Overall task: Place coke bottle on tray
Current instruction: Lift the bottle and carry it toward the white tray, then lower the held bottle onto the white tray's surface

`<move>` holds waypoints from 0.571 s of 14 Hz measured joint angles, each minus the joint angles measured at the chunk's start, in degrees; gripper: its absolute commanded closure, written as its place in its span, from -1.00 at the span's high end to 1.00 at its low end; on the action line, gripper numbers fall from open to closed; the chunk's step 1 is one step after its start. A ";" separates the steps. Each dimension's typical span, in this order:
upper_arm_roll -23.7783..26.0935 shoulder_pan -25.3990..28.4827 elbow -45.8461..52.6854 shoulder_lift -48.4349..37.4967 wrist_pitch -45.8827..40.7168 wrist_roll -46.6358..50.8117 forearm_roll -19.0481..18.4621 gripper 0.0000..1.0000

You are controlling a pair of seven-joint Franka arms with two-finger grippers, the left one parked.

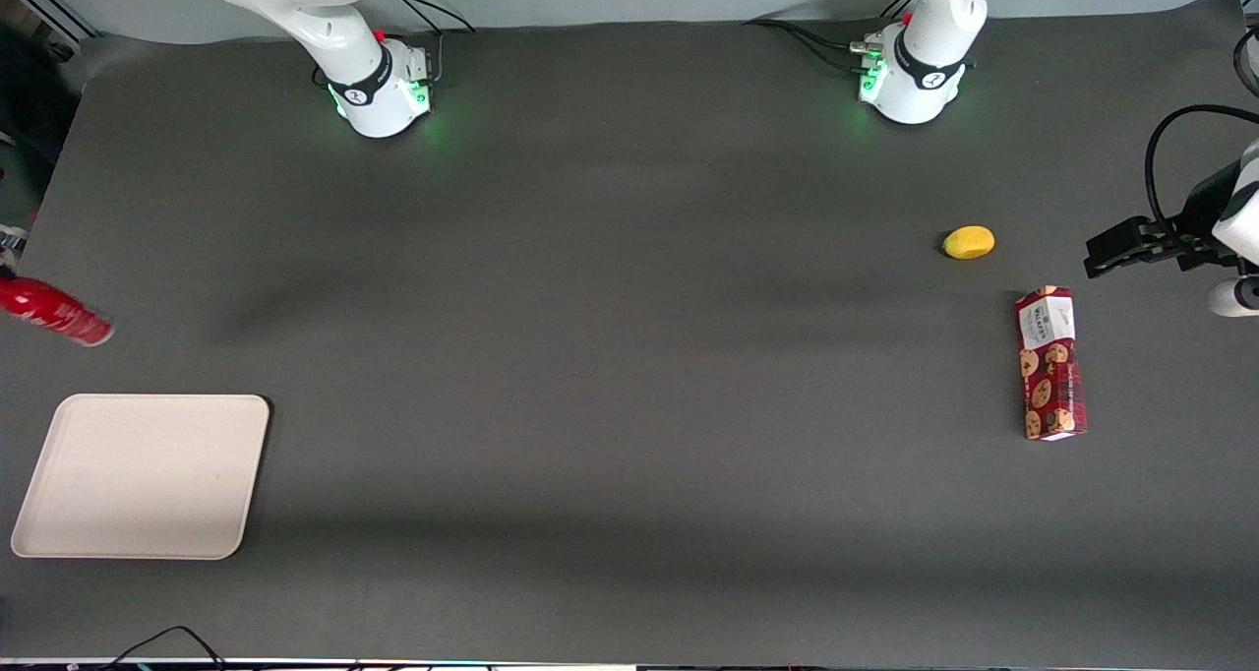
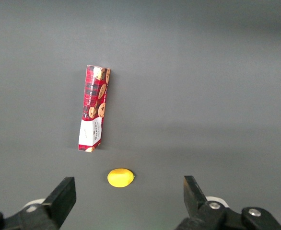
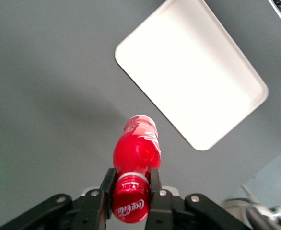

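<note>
Gripper (image 3: 131, 191): clamped on the neck of the coke bottle (image 3: 136, 152), held in the air clear of the table.
Bottle axis: pointed away from the jaws, base outermost.
Tray (image 3: 193, 76): set ahead of the bottle's base, lower, not yet reached.
Lettering: white "Coca-Cola" script is read on the cap.

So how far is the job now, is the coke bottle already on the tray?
Not yet. Done: the claw has gripped the coke bottle at its neck, just below the cap, and holds it off the table, near the working arm's end. In hand: carrying it; the bottle is not over the tray but farther from the front camera than it. Left: bring it over the tray, lower it and let go.
</note>
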 measured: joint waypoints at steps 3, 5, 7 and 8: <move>-0.06 -4.88 8.42 9.44 0.23 -9.80 1.33 -1.00; -0.05 -6.89 11.79 14.44 0.86 -15.36 3.07 -1.00; -0.05 -8.05 13.64 17.71 2.78 -19.47 3.98 -1.00; -0.05 -8.55 14.21 18.80 3.56 -21.42 4.41 -1.00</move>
